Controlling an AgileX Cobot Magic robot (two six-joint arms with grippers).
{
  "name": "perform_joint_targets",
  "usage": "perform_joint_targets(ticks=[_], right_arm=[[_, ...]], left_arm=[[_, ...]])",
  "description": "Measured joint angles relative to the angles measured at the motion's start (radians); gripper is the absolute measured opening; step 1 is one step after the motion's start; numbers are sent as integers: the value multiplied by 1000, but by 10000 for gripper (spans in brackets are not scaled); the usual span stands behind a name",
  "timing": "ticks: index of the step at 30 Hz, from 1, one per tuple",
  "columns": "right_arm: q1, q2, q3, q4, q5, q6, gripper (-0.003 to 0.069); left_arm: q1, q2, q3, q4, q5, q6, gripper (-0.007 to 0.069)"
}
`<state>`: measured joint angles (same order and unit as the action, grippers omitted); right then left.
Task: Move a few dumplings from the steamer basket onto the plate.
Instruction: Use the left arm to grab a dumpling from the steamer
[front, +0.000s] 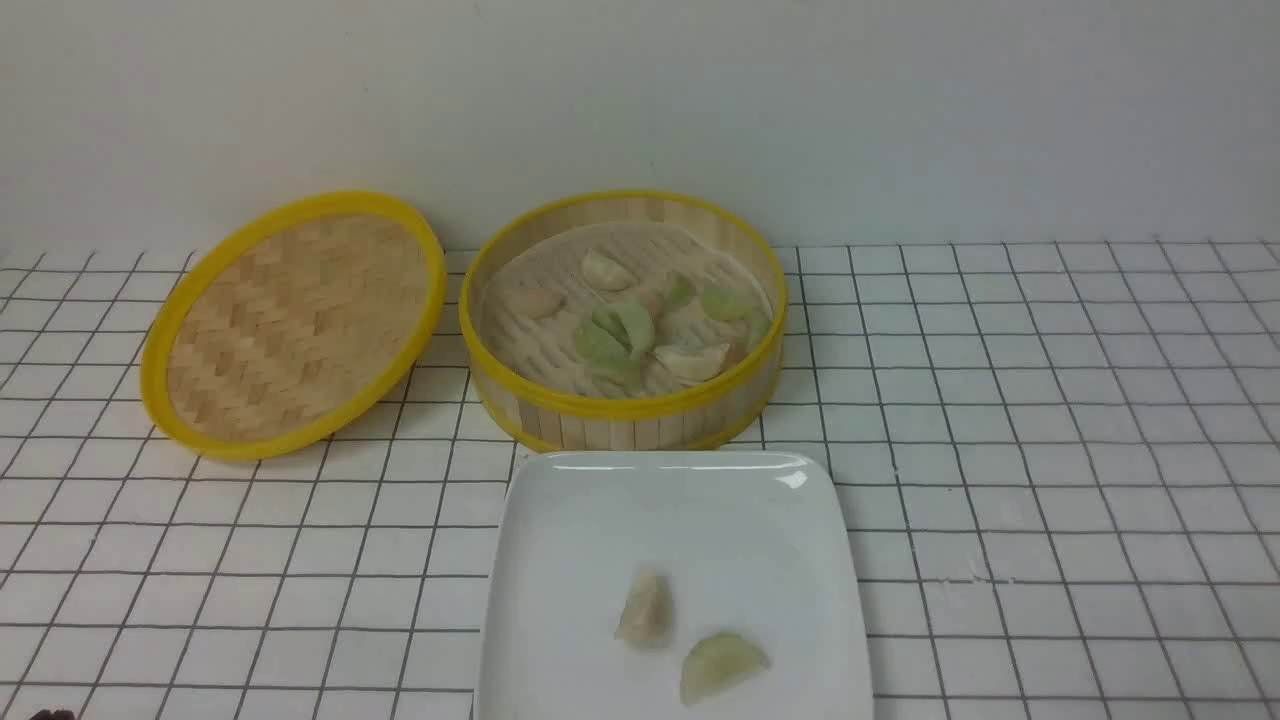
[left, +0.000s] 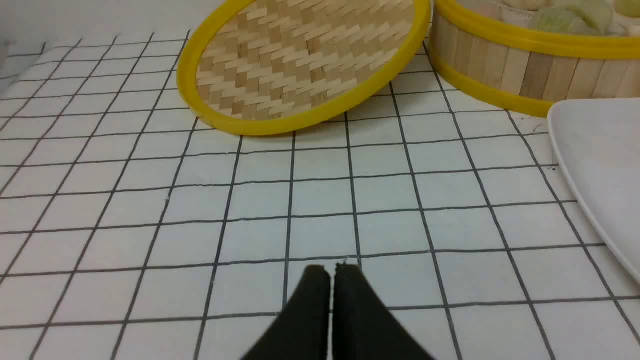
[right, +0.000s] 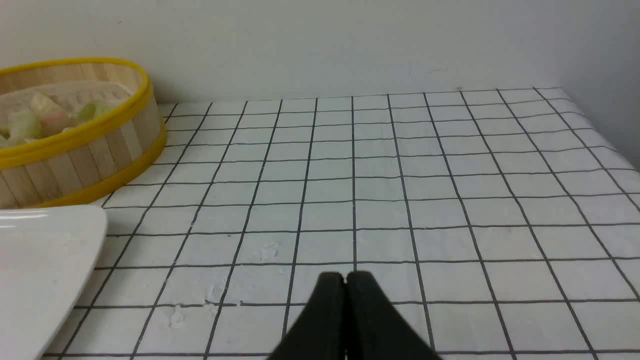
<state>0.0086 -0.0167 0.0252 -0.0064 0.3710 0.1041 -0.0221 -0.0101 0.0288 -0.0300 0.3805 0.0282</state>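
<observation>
1. My left gripper (left: 330, 270) ends in two matte black fingers (left: 307, 315), plain-surfaced.
2. Each finger is wedge-shaped, broad at the base and narrowing to a small rounded tip.
3. My right gripper (right: 345, 277) looks alike: two smooth black fingers (right: 375, 320), tapering to blunt tips.
4. On both, the inner edges run straight and the outer edges flare outward.

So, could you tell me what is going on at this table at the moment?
Nothing is being handled right now. Two dumplings lie on the white plate, and several more sit in the open steamer basket, with its lid beside it. The left gripper and the right gripper are both shut and empty, over bare tablecloth.
</observation>
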Motion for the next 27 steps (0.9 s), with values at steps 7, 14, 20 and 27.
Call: perform_joint_targets(ticks=[7, 14, 20, 27], right_arm=[[0, 0, 0, 0, 0, 0, -10], [0, 0, 0, 0, 0, 0, -10], [0, 0, 0, 0, 0, 0, -10], [0, 0, 0, 0, 0, 0, -10]], left_arm=[[0, 0, 0, 0, 0, 0, -6], [0, 0, 0, 0, 0, 0, -6], [0, 0, 0, 12, 0, 1, -6], [0, 0, 1, -214, -166, -166, -6]])
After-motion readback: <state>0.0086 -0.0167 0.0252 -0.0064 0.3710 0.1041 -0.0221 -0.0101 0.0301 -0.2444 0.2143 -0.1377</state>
